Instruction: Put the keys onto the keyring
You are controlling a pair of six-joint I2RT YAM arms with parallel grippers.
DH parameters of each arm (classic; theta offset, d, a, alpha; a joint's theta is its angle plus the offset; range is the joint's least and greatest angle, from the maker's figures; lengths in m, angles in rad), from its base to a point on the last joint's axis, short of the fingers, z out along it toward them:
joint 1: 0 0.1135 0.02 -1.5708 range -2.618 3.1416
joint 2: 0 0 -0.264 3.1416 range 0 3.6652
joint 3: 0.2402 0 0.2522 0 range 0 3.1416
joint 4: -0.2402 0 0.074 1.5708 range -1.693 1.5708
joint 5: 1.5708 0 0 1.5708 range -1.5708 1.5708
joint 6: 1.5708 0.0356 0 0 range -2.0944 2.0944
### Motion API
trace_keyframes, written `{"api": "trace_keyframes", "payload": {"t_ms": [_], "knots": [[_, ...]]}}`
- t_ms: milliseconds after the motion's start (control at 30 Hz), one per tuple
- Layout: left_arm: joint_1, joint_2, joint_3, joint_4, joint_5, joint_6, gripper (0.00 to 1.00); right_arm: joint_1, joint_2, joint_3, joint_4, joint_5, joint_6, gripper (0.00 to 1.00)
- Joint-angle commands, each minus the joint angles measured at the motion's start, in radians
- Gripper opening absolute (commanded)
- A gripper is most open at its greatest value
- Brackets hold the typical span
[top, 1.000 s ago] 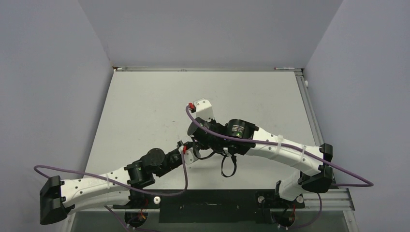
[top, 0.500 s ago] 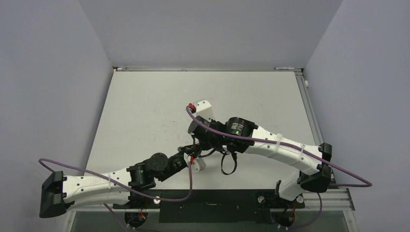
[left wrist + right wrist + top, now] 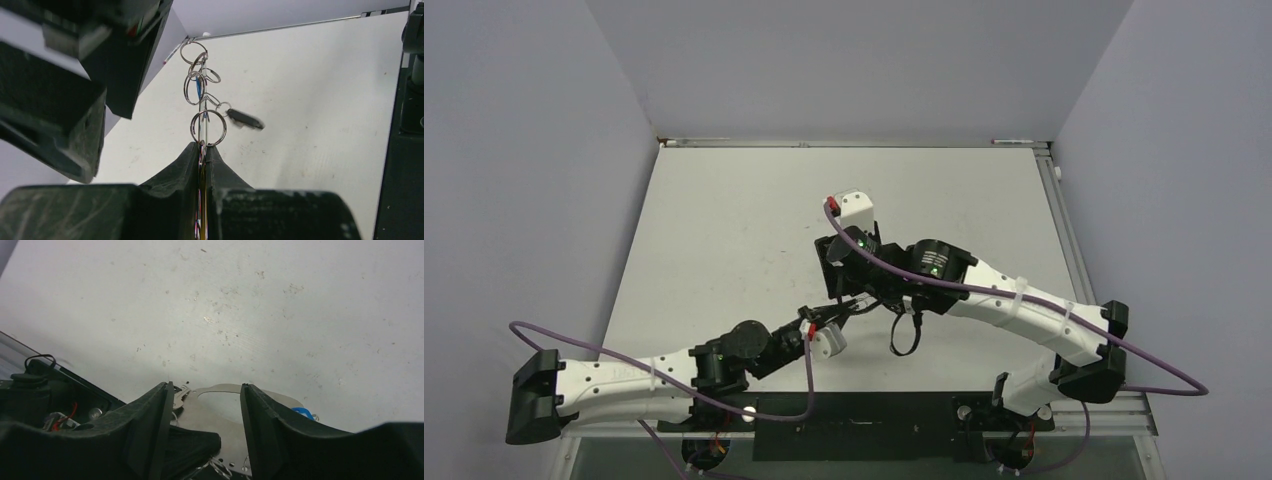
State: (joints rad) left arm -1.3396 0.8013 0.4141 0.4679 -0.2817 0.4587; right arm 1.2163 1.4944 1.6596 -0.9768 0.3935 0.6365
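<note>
A robot test cell in a lab: a bare white bench (image 3: 724, 220) boxed in by plain grey walls (image 3: 514, 150), robot arms (image 3: 1024, 305) bolted at its near edge, purple cables (image 3: 1202, 388) trailing.

Both arms are the same build, left arm (image 3: 624, 375) and right arm (image 3: 1024, 310): white plastic link shells, chunky black round joint housings, and a black block at the shoulder end. Each one has a loose purple cable (image 3: 809, 370) running to a small white camera block (image 3: 856, 208) with a red plug, white ties cinch the right arm's cable, and a green LED (image 3: 936, 268) glows on its black motor. The fingers (image 3: 225, 175) are matte black, wedge-shaped and a bit scuffed.
</note>
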Motion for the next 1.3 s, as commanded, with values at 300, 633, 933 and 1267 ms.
{"api": "trace_keyframes", "payload": {"t_ms": [300, 633, 933, 1267], "knots": [[0.127, -0.005, -0.004, 0.149, 0.042, -0.414, 0.00, 0.139, -0.287, -0.242, 0.288, 0.131, -0.050, 0.53], [0.164, -0.080, -0.044, 0.163, 0.079, -0.643, 0.00, 0.201, -0.477, -0.542, 0.579, 0.273, -0.052, 0.52], [0.166, -0.122, -0.070, 0.203, 0.109, -0.730, 0.00, 0.198, -0.538, -0.646, 0.735, 0.253, -0.062, 0.45], [0.166, -0.117, -0.082, 0.254, 0.114, -0.779, 0.00, 0.146, -0.494, -0.640, 0.736, 0.152, -0.017, 0.39]]}}
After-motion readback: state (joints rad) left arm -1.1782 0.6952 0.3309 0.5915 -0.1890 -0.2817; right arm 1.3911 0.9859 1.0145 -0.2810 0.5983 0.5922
